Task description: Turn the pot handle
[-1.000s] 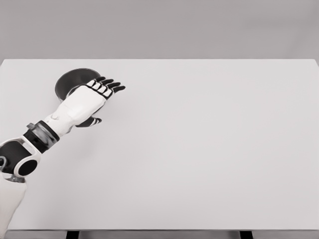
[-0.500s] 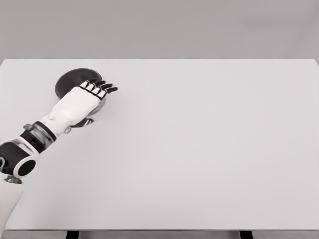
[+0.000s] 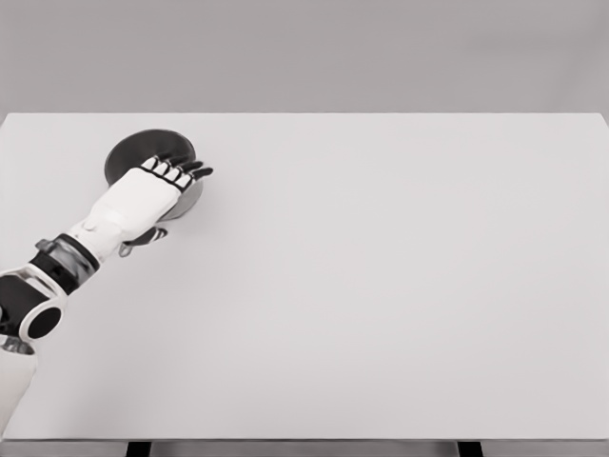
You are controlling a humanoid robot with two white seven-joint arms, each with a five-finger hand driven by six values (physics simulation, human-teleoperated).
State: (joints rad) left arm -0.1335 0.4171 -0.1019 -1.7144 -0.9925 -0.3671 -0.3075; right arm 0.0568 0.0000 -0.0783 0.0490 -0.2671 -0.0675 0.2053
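A dark round pot (image 3: 133,155) sits on the white table (image 3: 381,286) at the far left. My left hand (image 3: 166,181) lies over its right side, white back facing up, black fingers stretched toward the right past the pot's rim. The thumb (image 3: 143,235) shows below the palm, near the table. The hand covers much of the pot, and I see no handle; it may be hidden under the palm. The fingers look extended and hold nothing that I can see. My right arm does not show.
The table's far edge (image 3: 304,114) runs just behind the pot. The left table edge lies close to the pot and my forearm (image 3: 67,257).
My left hand has slid left across the pot over the last second, and the fingertips have drawn in closer to the pot's rim.
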